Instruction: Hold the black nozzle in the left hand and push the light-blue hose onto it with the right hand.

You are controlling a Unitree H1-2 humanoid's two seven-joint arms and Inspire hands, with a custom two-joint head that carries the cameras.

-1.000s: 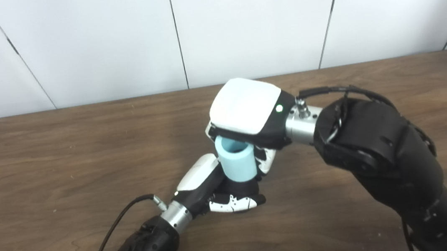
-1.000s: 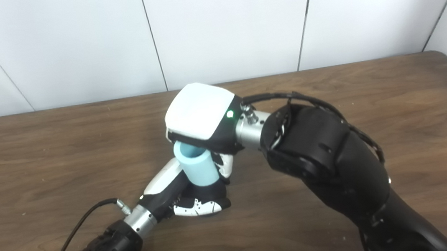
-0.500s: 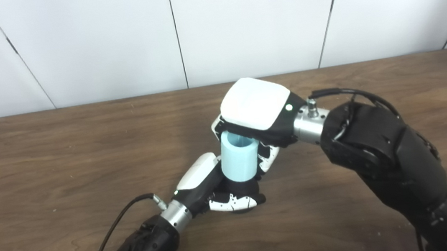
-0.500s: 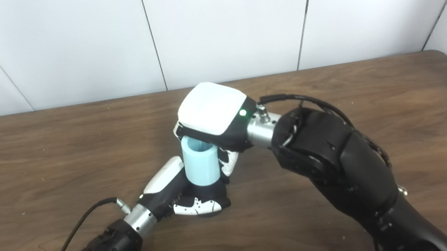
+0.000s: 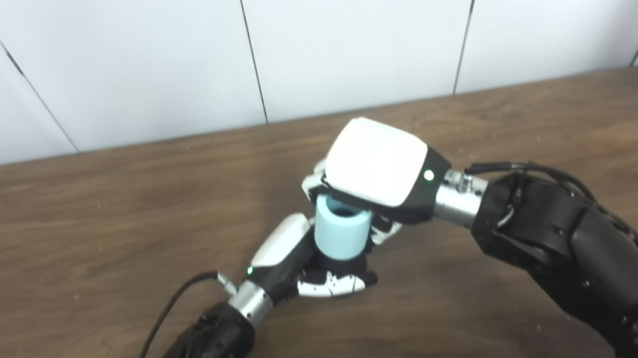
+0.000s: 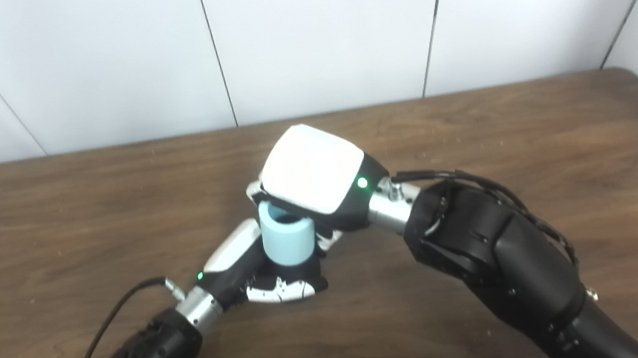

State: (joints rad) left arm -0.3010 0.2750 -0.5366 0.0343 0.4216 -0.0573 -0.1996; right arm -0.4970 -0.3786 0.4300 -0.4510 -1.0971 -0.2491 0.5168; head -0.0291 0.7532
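Two-handed push-fit at the centre of the wooden table [image 5: 61, 232]. The left hand [image 5: 311, 267] is closed low, at about 7 o'clock of the light-blue hose [image 5: 342, 235], its fingers wrapped round something dark at the hose's foot. This is presumably the black nozzle, but the nozzle itself is hidden by the fingers and the hose and cannot be confirmed. The hose stands nearly upright, its open end facing up. The right hand [image 5: 377, 166] sits over that end from about 1 o'clock, fingers [image 5: 382, 232] curled down its far side, gripping it.

Handling, as a judgement: the hose reads as a short, thick-walled, light tube, probably soft enough to deform if squeezed hard and smooth enough to slip. It is best held round the upper wall, leaving the lower mouth free. The push should run straight down its axis, because a tilted push could cock it on the nozzle.
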